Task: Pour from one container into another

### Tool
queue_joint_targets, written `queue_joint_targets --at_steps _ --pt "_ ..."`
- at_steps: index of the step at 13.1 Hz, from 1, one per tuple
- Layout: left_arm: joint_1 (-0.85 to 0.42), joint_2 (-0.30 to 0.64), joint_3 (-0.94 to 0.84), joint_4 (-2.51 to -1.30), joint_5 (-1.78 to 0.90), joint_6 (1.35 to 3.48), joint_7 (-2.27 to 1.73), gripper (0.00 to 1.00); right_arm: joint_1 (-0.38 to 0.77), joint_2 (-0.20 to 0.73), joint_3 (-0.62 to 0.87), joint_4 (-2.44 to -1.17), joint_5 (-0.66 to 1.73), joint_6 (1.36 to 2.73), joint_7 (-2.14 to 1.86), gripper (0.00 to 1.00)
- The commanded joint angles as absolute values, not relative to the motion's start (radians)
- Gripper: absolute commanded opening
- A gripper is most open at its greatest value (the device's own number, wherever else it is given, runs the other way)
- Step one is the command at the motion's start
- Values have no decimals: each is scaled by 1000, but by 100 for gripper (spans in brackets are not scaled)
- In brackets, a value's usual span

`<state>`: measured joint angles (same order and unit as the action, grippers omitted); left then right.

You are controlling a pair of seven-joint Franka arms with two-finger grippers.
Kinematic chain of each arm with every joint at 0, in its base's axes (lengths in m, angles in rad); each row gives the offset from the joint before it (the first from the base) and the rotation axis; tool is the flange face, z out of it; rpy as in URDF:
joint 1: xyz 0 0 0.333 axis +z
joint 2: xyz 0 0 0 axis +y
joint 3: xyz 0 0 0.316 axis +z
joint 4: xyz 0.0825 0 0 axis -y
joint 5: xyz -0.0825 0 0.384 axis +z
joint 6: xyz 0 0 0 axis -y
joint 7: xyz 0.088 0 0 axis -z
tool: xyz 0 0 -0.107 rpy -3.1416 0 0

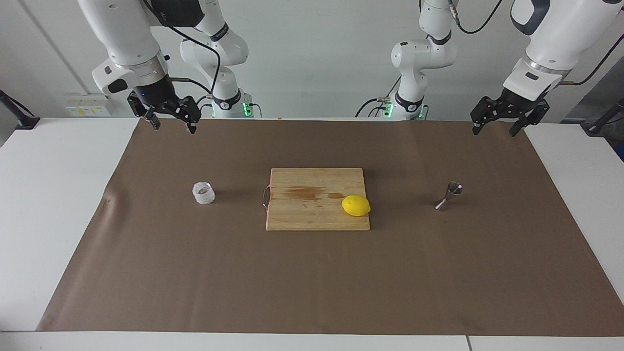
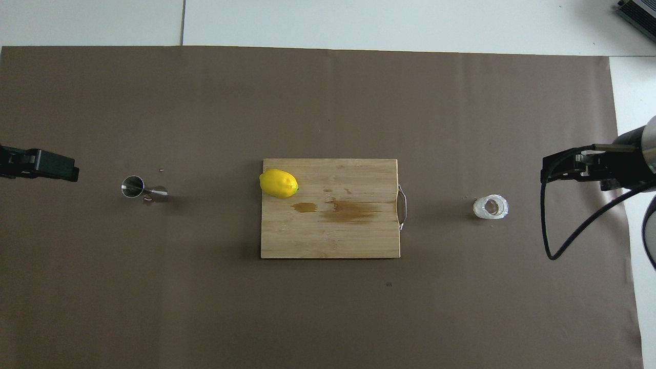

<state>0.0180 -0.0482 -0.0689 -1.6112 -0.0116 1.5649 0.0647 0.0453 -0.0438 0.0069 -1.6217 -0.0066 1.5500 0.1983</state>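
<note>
Since both arms hang raised over the two side ends of the brown mat (image 1: pixel 312 273), nothing is yet gripped; the right end effector (image 1: pixel 171 121) sits above the middle of the mat's side at the right arm's end with its fingers spread wide and empty, and the left end effector (image 1: pixel 497 123) hovers likewise over the middle of the side at the left arm's end, fingers also apart and empty. Between the end effectors, the glass cup (image 1: pixel 204 193) stands upright on the mat toward the right arm's end; the jigger (image 1: pixel 449 196) stands toward the left arm's end, well apart from the cup; between them lies the cutting board (image 1: pixel 312 214), stained, with a lemon (image 1: pixel 356 205) on its edge nearest the jigger. Risks, as I judge them: the cup's squat textured wall may slip or tip under an off-centre pinch; the jigger's narrow waist and small foot make it easy to knock over; its small mouth invites spilling onto the bench if the cup is tilted fast or held off-line.
</note>
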Motion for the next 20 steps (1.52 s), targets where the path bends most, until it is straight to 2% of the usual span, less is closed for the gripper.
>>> queue_joint_targets --at_steps 1,16,20 --pt "12 -44 -64 -1608 3 1569 58 100 35 -48 6 -1623 20 1540 204 100" --pt "8 -41 -64 -1586 -2 1551 32 100 37 -48 6 -1623 20 1540 204 100" --pt "17 -5 -63 -1586 -3 1552 34 100 35 -48 6 -1623 20 1540 204 100"
